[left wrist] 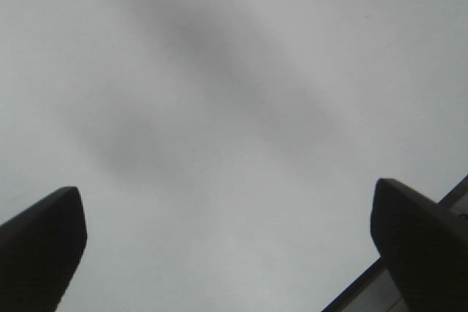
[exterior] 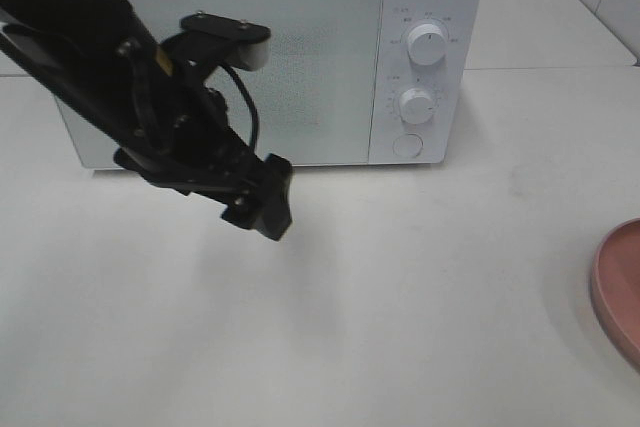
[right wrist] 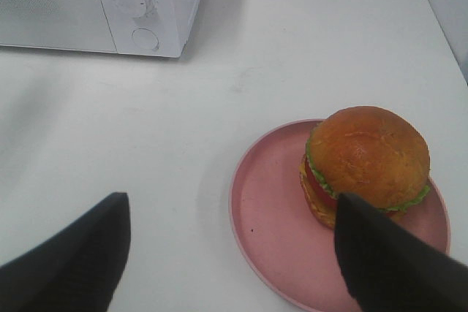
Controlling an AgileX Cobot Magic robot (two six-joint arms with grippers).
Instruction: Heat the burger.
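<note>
The burger (right wrist: pixel 365 158) has a golden-brown bun, green lettuce and a red layer. It sits on a pink plate (right wrist: pixel 267 231), seen in the right wrist view. My right gripper (right wrist: pixel 230 261) hovers over the plate's near side, open, with nothing between its fingers; one fingertip (right wrist: pixel 395 268) overlaps the burger's edge in the picture. The white microwave (exterior: pixel 270 57) stands at the back with its door closed. My left gripper (exterior: pixel 262 209) hangs in front of the door over bare table. In its wrist view the left gripper (left wrist: pixel 230 246) is open wide and empty.
In the exterior view only the pink plate's rim (exterior: pixel 615 292) shows, at the right edge; the burger is outside that view. The microwave has two dials (exterior: pixel 427 45) and a round button (exterior: pixel 406 145) on its right panel. White table (exterior: pixel 400 297) lies between microwave and plate.
</note>
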